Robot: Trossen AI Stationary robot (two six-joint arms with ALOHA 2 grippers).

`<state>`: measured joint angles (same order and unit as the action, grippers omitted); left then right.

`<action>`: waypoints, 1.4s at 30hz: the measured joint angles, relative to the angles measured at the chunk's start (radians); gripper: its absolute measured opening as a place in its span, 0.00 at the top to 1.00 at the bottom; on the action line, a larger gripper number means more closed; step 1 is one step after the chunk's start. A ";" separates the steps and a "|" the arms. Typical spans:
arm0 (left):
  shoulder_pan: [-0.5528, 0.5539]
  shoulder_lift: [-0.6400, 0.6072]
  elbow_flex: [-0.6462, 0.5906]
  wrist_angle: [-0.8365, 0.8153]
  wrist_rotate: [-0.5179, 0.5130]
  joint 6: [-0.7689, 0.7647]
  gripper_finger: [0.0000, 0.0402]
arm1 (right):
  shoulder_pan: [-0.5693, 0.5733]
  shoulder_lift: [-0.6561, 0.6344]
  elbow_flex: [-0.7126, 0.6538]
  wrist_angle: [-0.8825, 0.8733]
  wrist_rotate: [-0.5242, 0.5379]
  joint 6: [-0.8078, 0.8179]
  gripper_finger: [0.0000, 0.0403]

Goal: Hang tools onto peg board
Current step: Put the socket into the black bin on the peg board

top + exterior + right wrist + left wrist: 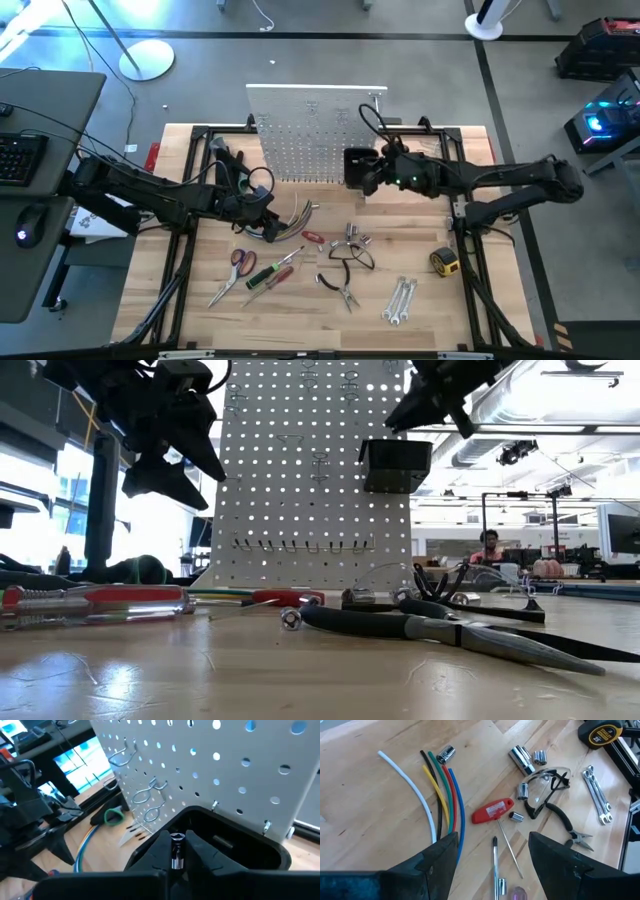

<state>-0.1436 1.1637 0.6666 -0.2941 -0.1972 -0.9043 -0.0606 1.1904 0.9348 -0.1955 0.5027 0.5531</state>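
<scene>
The right gripper (176,851) pinches a small, hard, shiny socket (176,840) by its sides over the black bin (235,842), the left gripper's (492,855) fingers apart

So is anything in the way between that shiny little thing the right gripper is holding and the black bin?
Nothing visible. The right gripper pinches a small silver socket right above the open mouth of the black bin on the peg board. Only air shows between them.
</scene>
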 joint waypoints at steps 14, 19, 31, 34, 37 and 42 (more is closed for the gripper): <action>0.000 0.000 0.000 0.006 -0.016 -0.009 0.41 | -0.039 0.000 0.000 0.000 -0.042 0.025 0.80; 0.000 0.000 0.000 0.008 0.020 -0.027 0.41 | -0.026 -0.036 0.000 0.028 -0.108 0.032 0.80; 0.000 0.000 0.000 0.006 0.046 -0.054 0.41 | 0.319 -0.045 0.002 -0.145 -0.511 0.204 0.79; 0.000 0.000 0.000 0.007 0.072 -0.048 0.41 | 0.387 -0.006 0.001 -0.312 -0.495 0.172 0.79; 0.000 0.000 0.000 0.007 0.089 -0.047 0.41 | 0.395 0.033 0.001 -0.380 -0.510 0.120 0.74; 0.000 0.000 0.000 0.005 0.102 -0.085 0.41 | 0.361 0.129 0.001 -0.413 -0.512 -0.025 0.59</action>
<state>-0.1436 1.1637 0.6666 -0.2888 -0.0957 -0.9894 0.3006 1.3197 0.9356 -0.6086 -0.0095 0.5283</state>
